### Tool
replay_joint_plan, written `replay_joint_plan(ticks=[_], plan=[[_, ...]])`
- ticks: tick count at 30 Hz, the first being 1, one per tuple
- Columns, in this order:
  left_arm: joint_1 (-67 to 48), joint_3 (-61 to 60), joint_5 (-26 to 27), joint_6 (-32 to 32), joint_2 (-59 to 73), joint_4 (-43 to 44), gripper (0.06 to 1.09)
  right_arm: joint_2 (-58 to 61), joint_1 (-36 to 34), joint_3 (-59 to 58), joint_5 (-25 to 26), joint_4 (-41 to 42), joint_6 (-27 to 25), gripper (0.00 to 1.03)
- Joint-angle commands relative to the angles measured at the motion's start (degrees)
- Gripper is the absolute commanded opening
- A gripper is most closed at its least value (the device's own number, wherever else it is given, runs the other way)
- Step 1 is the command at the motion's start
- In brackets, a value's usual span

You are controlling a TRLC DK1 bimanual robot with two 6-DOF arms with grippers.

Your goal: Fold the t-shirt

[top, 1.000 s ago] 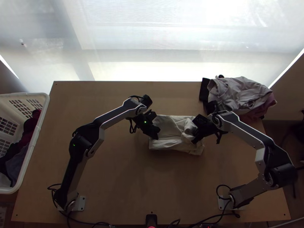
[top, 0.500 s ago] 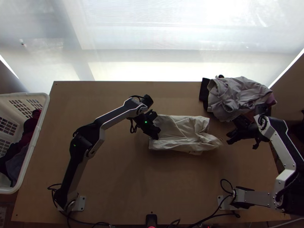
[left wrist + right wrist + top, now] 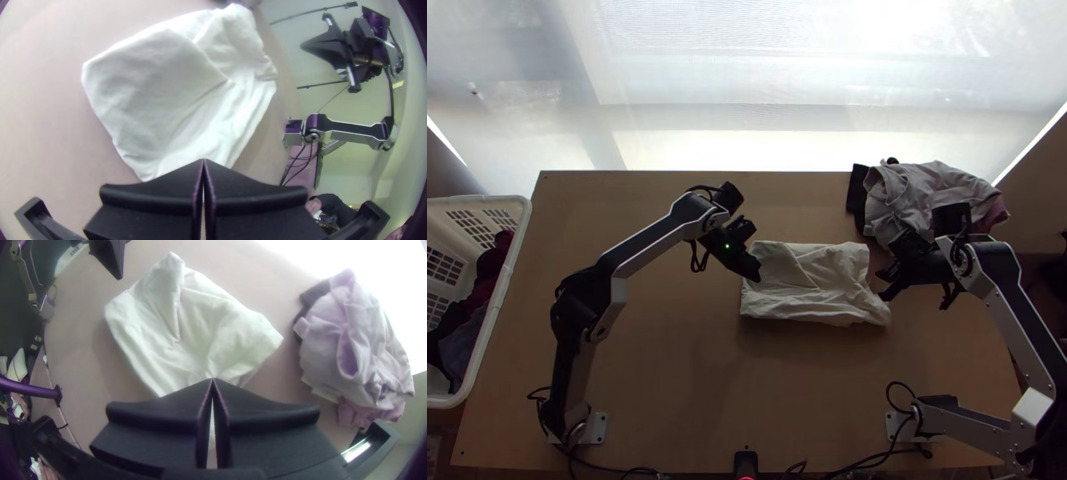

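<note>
T-shirt (image 3: 811,280), pale and creased, lies folded into a rough rectangle on the middle of the counter (image 3: 683,360) in the top view. The left gripper (image 3: 753,274) is at one end of it, the right gripper (image 3: 883,294) at the other. Past the right one sits a heap of clothes (image 3: 939,200). In the left wrist view, the left gripper's (image 3: 203,161) fingers are together, tips against the shirt's outline. In the right wrist view, the right gripper's (image 3: 213,380) fingers meet at their tips; whether they pinch cloth, I cannot tell.

The table (image 3: 675,360) carries a t-shirt (image 3: 811,284) and clothes (image 3: 927,192).
</note>
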Motion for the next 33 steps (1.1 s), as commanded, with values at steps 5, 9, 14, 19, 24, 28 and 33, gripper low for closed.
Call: replay_joint_plan(ticks=[5,9,14,19,24,28,33], plan=[[1.1,10.6,3.1,-4.5,4.6,2.0,0.1,16.2,14.2,5.4,0.0,10.5,6.4,0.03],[0.5,18.7,3.1,-5.4,12.6,2.3,0.1,23.1,14.5,9.0,0.0,14.0,6.3,0.03],[-0.2,21.3,3.0,-6.4,19.1,4.1,0.1,29.5,14.8,11.4,-0.6,16.7,6.3,0.03],[-0.2,20.9,-2.9,-6.6,20.7,4.1,0.1,35.0,14.6,12.5,-0.6,19.8,6.3,0.03],[1.1,18.9,-7.0,-5.7,19.1,3.7,0.1,38.0,10.6,12.3,-0.5,21.4,4.6,0.03],[2.8,16.4,-8.1,-4.6,17.7,2.8,0.1,38.6,4.4,11.5,-0.5,21.3,1.6,0.03],[3.3,14.5,-9.1,-3.5,16.0,2.6,0.1,35.9,-3.7,11.2,-0.5,19.2,-3.2,0.03]])
